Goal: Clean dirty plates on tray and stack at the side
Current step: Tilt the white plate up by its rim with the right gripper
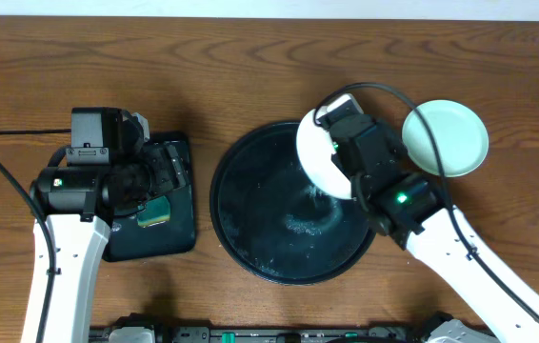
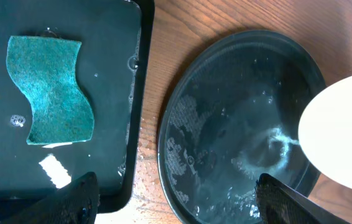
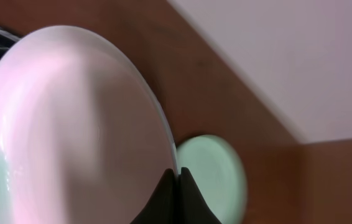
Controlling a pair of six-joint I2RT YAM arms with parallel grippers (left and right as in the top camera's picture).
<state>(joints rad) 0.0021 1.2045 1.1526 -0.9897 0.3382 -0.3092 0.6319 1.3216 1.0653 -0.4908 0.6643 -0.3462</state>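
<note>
My right gripper [image 1: 346, 157] is shut on the rim of the white plate [image 1: 315, 152] and holds it tilted above the right part of the round black tray [image 1: 250, 229]. In the right wrist view the fingers [image 3: 176, 177] pinch the white plate's edge [image 3: 70, 124]. A mint-green plate [image 1: 446, 138] lies on the table right of the tray; it also shows in the right wrist view [image 3: 210, 171]. The tray is wet, with no plate lying on it. My left gripper [image 2: 176, 199] is open and empty between the two trays. I see only two plates.
A smaller black rectangular tray [image 1: 176, 224] sits left of the round tray, holding a green sponge [image 1: 155, 211]. The sponge [image 2: 51, 90] lies flat on the wet rectangular tray [image 2: 117, 37] in the left wrist view. Bare wooden table lies behind the trays.
</note>
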